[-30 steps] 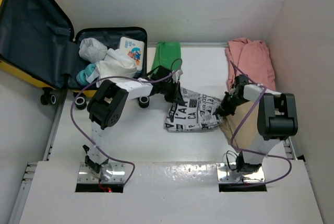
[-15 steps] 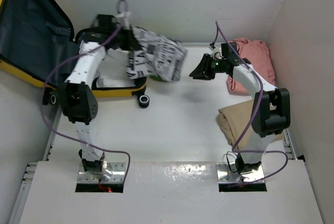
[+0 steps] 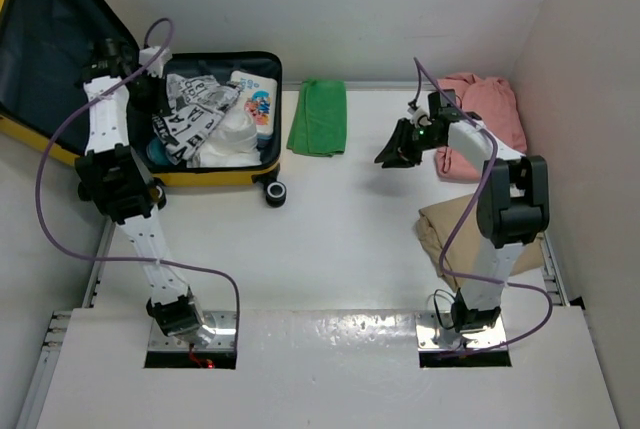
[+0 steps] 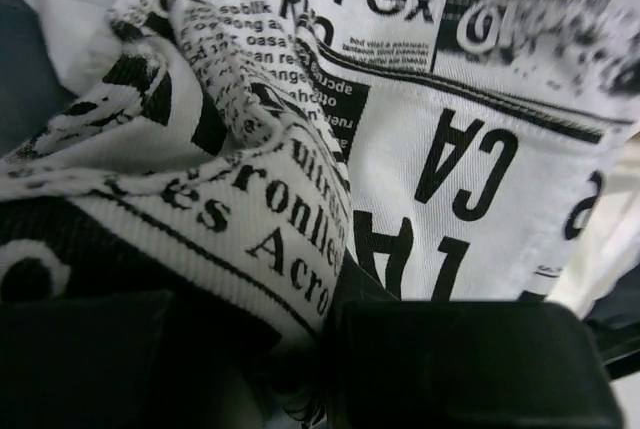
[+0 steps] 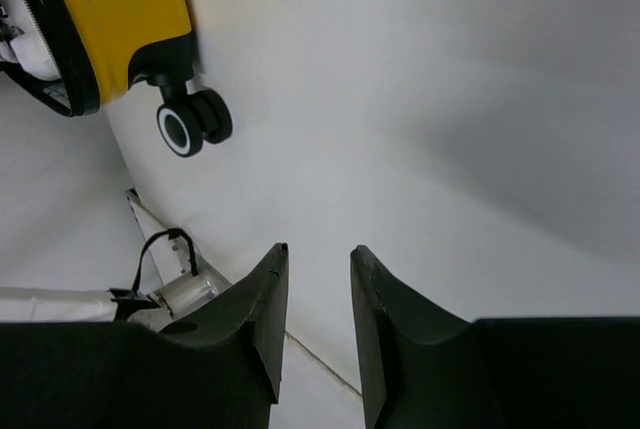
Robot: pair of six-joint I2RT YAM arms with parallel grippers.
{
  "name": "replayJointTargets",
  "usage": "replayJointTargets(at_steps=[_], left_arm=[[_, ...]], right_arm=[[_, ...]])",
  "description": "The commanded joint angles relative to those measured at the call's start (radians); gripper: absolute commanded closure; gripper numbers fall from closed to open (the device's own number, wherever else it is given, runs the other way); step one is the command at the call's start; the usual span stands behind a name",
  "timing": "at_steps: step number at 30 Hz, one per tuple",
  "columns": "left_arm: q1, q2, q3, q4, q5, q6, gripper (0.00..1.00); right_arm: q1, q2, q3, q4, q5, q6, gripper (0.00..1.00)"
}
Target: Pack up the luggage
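Observation:
The yellow luggage [image 3: 215, 177] lies open at the back left, its dark-lined lid [image 3: 60, 59] raised. A black-and-white newsprint cloth [image 3: 195, 114] lies in it on top of white clothes [image 3: 232, 139]. My left gripper [image 3: 152, 99] is at the cloth's left end inside the luggage. In the left wrist view the cloth [image 4: 400, 129] fills the frame, and a fold of it is pinched in the shut gripper [image 4: 335, 349]. My right gripper [image 3: 390, 154] hovers above the table right of centre, open and empty [image 5: 318, 259].
A white-and-blue tin box [image 3: 255, 99] sits in the luggage. A green cloth [image 3: 318, 117] lies beside the luggage. A pink garment [image 3: 480, 114] is at the back right and a tan one [image 3: 470, 234] at the right edge. A luggage wheel [image 5: 190, 124] sticks out.
My left gripper has carried the newsprint cloth from the table's middle up and into the luggage. My right gripper has left the cloth and risen toward the back and slightly left.

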Motion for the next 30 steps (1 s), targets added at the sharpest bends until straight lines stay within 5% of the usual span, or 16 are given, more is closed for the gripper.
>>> replayJointTargets(at_steps=[1,11,12,14,17,22,30], left_arm=[[-0.034,-0.019,-0.054,-0.062,-0.088,0.154,1.00],[-0.047,-0.129,-0.410,0.301,-0.373,-0.042,0.97],[-0.047,-0.144,-0.441,0.311,-0.387,-0.068,0.88],[-0.047,-0.202,-0.513,0.338,-0.376,-0.129,0.50],[0.002,-0.302,-0.583,0.415,-0.252,-0.191,0.18],[0.015,-0.499,-0.636,0.649,-0.163,-0.318,0.00],[-0.197,-0.530,-0.475,0.742,-0.230,-0.236,0.00]], right_arm=[[0.006,0.019,0.058,0.001,0.006,-0.026,0.69],[0.009,0.041,0.091,-0.019,0.043,-0.071,0.69],[0.009,0.038,0.089,-0.021,0.048,-0.080,0.67],[0.009,0.027,0.081,-0.022,0.055,-0.101,0.67],[0.006,0.015,0.072,-0.024,0.063,-0.115,0.66],[-0.004,0.000,0.075,-0.033,0.089,-0.155,0.64],[-0.070,0.002,0.090,0.019,0.215,-0.169,0.53]])
